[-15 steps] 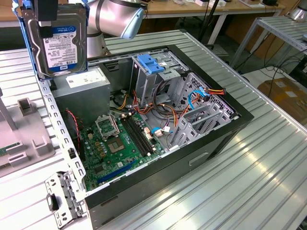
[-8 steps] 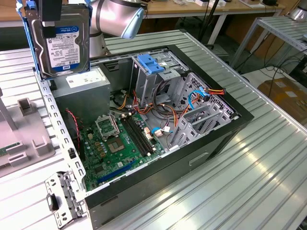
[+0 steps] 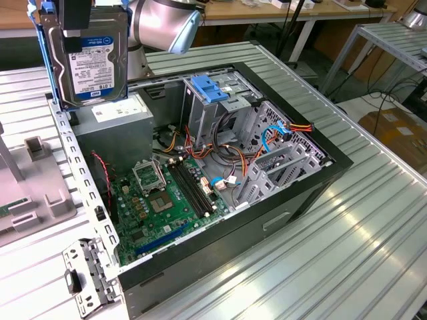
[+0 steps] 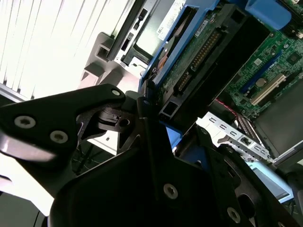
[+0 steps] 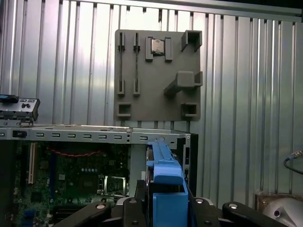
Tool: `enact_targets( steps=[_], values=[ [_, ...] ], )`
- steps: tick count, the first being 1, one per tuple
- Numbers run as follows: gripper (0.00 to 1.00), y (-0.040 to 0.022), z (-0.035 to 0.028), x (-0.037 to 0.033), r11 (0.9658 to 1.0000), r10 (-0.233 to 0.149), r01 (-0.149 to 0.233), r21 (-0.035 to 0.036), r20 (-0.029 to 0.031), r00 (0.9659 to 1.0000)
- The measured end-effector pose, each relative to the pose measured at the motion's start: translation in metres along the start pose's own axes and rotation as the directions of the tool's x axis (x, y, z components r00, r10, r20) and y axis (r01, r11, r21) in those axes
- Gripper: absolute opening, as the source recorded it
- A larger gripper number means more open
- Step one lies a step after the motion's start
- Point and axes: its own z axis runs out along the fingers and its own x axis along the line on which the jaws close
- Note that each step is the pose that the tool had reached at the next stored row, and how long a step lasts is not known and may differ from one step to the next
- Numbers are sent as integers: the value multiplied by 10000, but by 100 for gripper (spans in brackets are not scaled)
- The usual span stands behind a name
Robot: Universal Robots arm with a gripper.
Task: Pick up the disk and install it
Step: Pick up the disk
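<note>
The disk [image 3: 93,63] hangs upright above the open computer case's corner at the exterior view's upper left, over the grey power-supply box [image 3: 113,130]. Its white-and-blue label faces the camera, and blue rails run down both edges. My gripper [image 3: 75,23] is shut on its top edge. In the second wrist view the black fingers [image 4: 142,142] clamp the disk [image 4: 199,52], whose green circuit-board underside shows. In the first wrist view the disk's blue rail [image 5: 165,175] stands edge-on between the gripper [image 5: 165,205] fingers.
The open case [image 3: 293,200] lies on a slatted aluminium table [image 3: 373,233], with the motherboard [image 3: 167,193] exposed. A metal drive cage with a blue bracket [image 3: 210,90] sits at the case's far side among loose cables. A grey fixture plate [image 5: 158,75] lies beside the case.
</note>
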Motion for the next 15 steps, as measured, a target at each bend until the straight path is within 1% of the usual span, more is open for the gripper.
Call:
enact_targets(
  steps=[15],
  values=[
    [37, -87, -5, 34, 10000, 0, 0, 0, 0, 10000]
  ],
)
